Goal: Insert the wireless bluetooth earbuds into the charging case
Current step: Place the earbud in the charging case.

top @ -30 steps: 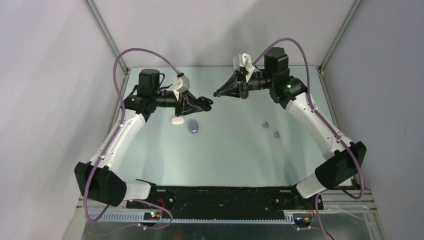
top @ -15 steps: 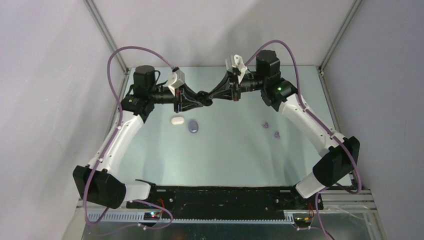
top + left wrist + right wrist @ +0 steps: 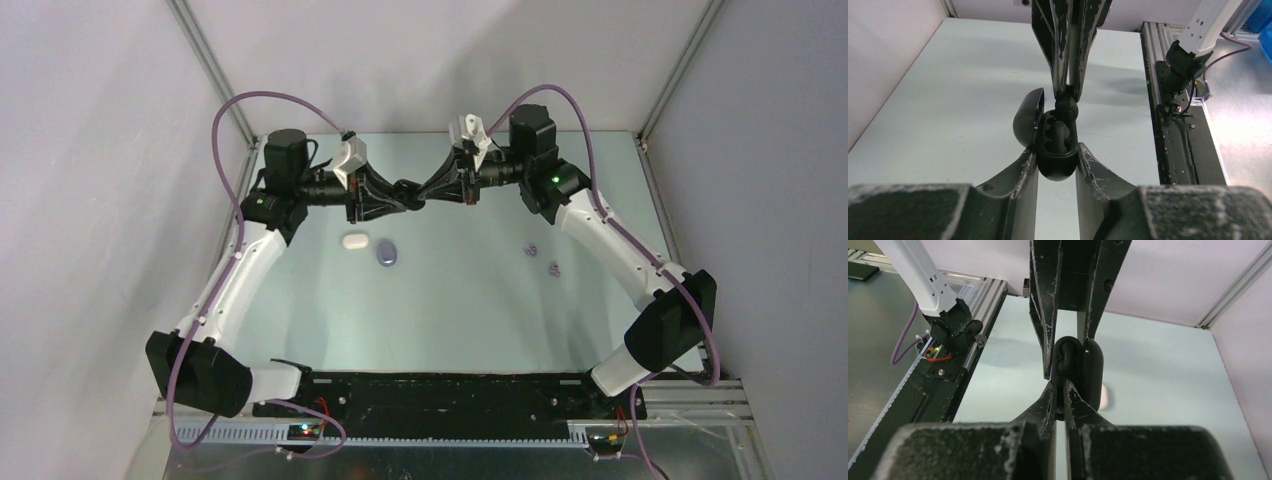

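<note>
- The left jaws are clamped narrow on the flanks of the black charging case (image 3: 1055, 162), holding it clear of the desk (image 3: 450, 310).
- The case's long axis runs along the line of the left jaws, out from their tips. Its open face is turned towards the left wrist camera.
- Its lid (image 3: 1027, 120) stands swung open on one side of the left jaws.
- The right jaws come in tip to tip against the left ones, nearly closed, and pinch a black earbud (image 3: 1066, 106).
- The bud sits at the far end of the case's open face, just beyond the left jaws' tips and touching the case. We cannot tell whether it is seated, or which way its long axis lies.
- A rounded black form shows in the well nearer the left jaws. We cannot tell whether it is a bud.
- Two lavender earbuds (image 3: 531, 249) (image 3: 554, 268) lie near each other on the desk, below and to the right jaws' side, well apart from both jaws. They are too small for us to read their direction.
- A white case (image 3: 354, 240) and a lavender case (image 3: 386, 254) rest just beside each other on the desk, under the left jaws' side.
- The desk is a pale green, slightly glossy sheet that carries soft shadows of the arms.
- Plain pale walls (image 3: 420, 60) enclose it, with aluminium posts (image 3: 208, 62) at the corners, and purple cables (image 3: 240, 110) loop over each arm.
</note>
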Controlling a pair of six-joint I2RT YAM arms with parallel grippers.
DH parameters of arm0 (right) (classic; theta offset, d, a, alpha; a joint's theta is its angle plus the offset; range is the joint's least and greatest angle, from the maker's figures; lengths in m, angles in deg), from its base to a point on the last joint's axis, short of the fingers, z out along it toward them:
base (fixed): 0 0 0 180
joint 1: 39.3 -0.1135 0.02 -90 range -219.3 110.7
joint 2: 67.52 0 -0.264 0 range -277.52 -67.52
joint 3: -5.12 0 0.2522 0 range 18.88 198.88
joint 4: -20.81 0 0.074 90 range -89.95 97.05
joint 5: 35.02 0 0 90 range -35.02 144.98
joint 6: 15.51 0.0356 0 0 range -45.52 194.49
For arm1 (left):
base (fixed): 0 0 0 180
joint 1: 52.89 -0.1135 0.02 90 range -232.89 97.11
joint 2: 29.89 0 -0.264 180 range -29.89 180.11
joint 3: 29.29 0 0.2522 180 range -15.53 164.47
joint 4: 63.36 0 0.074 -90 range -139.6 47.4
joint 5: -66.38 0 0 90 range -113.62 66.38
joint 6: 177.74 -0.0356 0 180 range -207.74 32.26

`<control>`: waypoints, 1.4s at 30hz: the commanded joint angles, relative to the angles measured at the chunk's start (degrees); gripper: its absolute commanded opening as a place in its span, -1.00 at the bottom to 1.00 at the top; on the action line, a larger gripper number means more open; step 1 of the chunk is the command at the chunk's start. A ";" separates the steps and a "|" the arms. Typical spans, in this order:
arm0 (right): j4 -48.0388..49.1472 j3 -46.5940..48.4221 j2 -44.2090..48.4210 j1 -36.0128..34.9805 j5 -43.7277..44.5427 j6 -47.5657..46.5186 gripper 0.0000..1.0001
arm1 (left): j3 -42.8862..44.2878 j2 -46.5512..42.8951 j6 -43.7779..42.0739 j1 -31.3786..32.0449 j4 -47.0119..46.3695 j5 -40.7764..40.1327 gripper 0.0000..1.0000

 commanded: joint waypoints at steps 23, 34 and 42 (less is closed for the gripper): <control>10.49 -4.68 0.85 0.02 0.75 9.97 -0.44 | -1.43 -2.30 8.83 -0.72 -10.22 2.22 -1.00; 9.89 -3.20 8.32 2.17 0.88 12.03 -0.08 | -1.34 -1.95 3.98 -0.71 -4.96 0.47 -1.00; 8.70 -2.61 5.10 0.48 7.15 7.92 0.07 | -0.75 -1.82 1.68 -0.62 -3.54 0.15 -1.00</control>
